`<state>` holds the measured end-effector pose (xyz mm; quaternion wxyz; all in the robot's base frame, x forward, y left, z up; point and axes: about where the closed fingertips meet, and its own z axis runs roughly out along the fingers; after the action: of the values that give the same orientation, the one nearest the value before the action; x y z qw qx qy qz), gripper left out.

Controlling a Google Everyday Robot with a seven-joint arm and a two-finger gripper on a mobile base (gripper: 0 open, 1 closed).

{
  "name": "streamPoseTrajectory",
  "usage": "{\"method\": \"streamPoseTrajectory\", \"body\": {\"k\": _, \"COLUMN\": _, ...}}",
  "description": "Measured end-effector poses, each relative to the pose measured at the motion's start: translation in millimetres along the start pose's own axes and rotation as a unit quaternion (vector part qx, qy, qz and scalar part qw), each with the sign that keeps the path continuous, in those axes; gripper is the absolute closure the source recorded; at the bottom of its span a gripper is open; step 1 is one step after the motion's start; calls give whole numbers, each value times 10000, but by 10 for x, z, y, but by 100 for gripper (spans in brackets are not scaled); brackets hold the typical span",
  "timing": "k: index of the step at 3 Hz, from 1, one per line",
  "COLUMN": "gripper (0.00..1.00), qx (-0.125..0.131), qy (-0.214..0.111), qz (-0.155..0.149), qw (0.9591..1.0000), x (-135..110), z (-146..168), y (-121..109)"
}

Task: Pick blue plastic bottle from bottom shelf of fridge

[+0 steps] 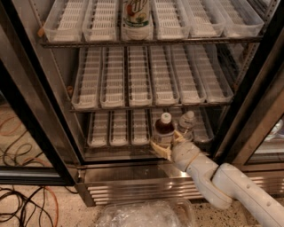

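The fridge [133, 186] stands open with three racks of white slotted trays. The blue plastic bottle [164, 130], dark-bodied with a white cap and pale label band, stands upright at the front of the bottom shelf [119, 129]. My gripper [168, 144] reaches in from the lower right, one finger on each side of the bottle's lower body, shut on it. The white arm runs back to the bottom right corner.
A clear bottle [187, 122] stands just right of and behind the held bottle. A green-labelled can [136, 13] sits on the top rack. Black door frames flank the opening at left [31, 111] and right [257, 102]. Cables [22, 208] and a plastic bag [142, 215] lie on the floor.
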<state>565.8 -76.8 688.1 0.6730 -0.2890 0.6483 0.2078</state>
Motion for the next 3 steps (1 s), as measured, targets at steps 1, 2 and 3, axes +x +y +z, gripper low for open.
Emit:
{"method": "streamPoseTrajectory", "body": {"k": 1, "gripper": 100, "qx": -18, "qy": 7, "qz": 0, "qw": 10000, "x": 63, "z": -2, "y": 15}}
{"method": "streamPoseTrajectory", "body": {"k": 2, "gripper": 100, "qx": -19, "qy": 7, "qz": 0, "qw": 10000, "x": 63, "z": -1, "y": 15}}
{"method": "streamPoseTrajectory", "body": {"k": 3, "gripper": 100, "qx": -241, "qy": -23, "qz": -112, "qw": 9996, "x": -37, "z": 2, "y": 136}}
